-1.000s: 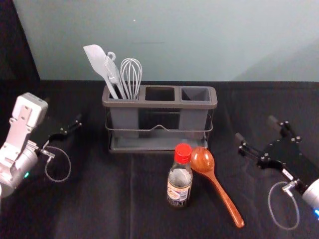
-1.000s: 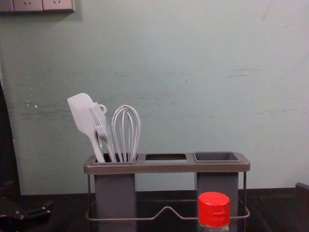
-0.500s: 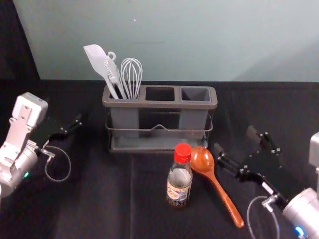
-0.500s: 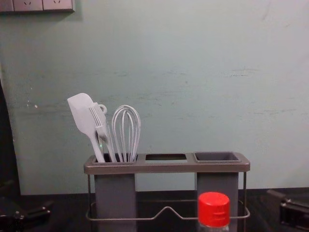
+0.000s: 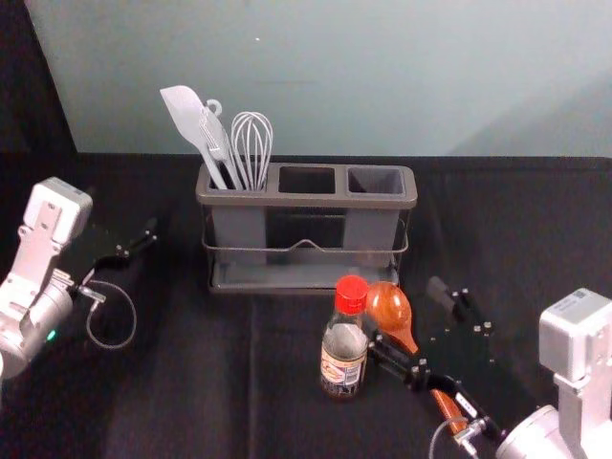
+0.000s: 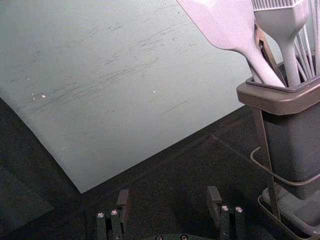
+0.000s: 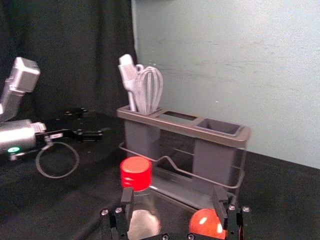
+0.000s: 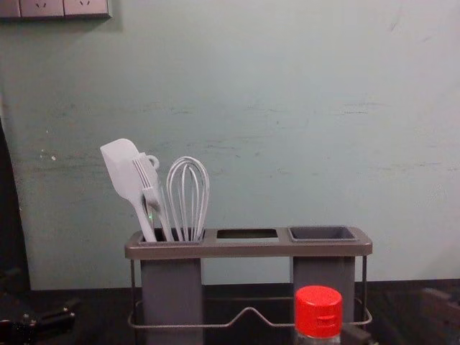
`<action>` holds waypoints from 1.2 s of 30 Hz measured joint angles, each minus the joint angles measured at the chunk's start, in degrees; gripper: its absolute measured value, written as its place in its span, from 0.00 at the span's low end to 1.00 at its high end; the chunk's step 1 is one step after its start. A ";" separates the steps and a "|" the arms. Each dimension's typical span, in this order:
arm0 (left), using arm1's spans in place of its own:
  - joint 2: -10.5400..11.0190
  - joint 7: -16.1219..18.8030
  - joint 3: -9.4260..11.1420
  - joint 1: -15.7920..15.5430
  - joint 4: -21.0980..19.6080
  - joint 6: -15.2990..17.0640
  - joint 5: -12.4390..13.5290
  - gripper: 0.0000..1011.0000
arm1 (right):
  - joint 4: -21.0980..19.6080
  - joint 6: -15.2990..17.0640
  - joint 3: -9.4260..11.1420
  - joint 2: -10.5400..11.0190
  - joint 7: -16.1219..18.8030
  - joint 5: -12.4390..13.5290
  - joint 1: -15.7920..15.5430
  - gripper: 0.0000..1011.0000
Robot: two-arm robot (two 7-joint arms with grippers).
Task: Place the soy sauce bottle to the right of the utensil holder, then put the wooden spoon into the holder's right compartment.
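The soy sauce bottle (image 5: 344, 356), red-capped, stands upright in front of the utensil holder (image 5: 306, 199). Just right of it lies the wooden spoon (image 5: 389, 308), its bowl toward the holder. My right gripper (image 5: 405, 308) is open, low over the spoon, one finger beside the bottle and partly covering the spoon's handle. In the right wrist view, my right gripper (image 7: 173, 196) has the bottle (image 7: 136, 174) behind one finger and the spoon's bowl (image 7: 206, 223) near the other. My left gripper (image 5: 142, 239) is parked at the left; its wrist view shows this gripper (image 6: 168, 197) open.
A white spatula (image 5: 194, 124), a brush and a whisk (image 5: 251, 148) stand in the holder's left compartment. The middle and right (image 5: 376, 180) compartments hold nothing visible. A pale wall rises behind the black-covered table (image 5: 182, 382).
My right gripper has moved left and toward the near side, from the right part of the table to over the spoon beside the bottle. The left arm, bottle and spoon have stayed put.
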 joint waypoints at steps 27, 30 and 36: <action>0.00 0.00 0.00 0.00 0.00 0.00 0.00 0.99 | 7.61 -0.03 -2.64 -8.71 5.48 -3.54 7.05 0.99; 0.00 0.00 0.00 0.00 0.00 0.00 0.00 0.99 | 8.47 -0.14 -2.46 -9.57 6.03 -3.93 7.62 0.99; 0.00 0.00 0.00 0.00 0.00 0.00 0.00 0.99 | 9.10 -0.32 -2.49 -10.56 6.74 -4.94 8.08 0.99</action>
